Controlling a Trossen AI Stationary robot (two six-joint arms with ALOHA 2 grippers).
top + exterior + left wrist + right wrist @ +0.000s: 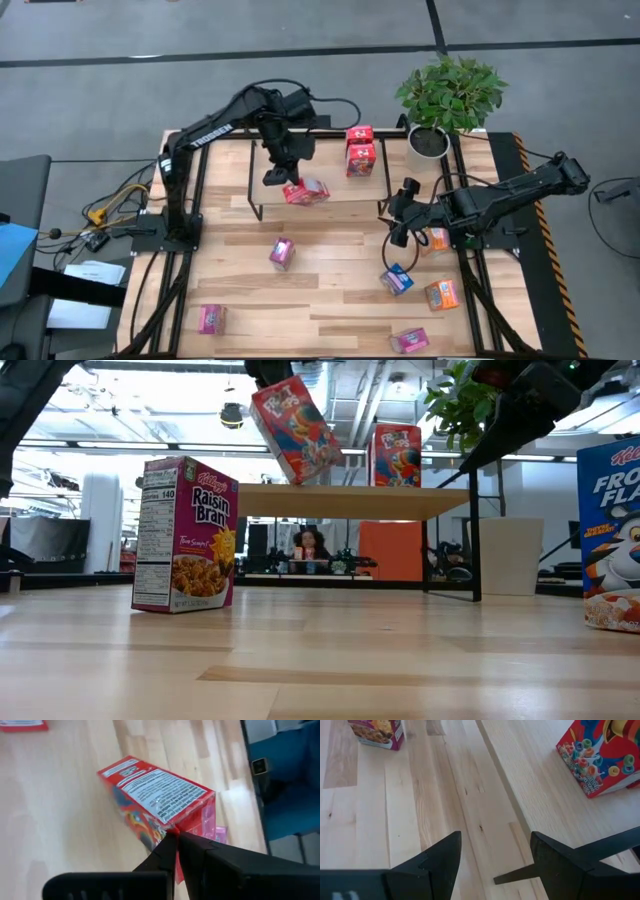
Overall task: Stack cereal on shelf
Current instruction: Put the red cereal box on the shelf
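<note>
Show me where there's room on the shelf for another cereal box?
The shelf board is bare between its left end and the tilted red box pinched in the left hand. The right part is crowded: two red boxes stand there, near the plant.

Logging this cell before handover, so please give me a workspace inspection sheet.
Surface: wooden tabletop, bare between boxes.
Job's things: shelf holds two red boxes; a third red box, tilted, is over it; six more boxes lie scattered on the table.
Clutter: potted plant at the far right corner.
Grippers: left gripper shut on the tilted box; right gripper open, empty.
Cables: wires off the left edge.
Surroundings: grey floor; a person beyond the table.
</note>
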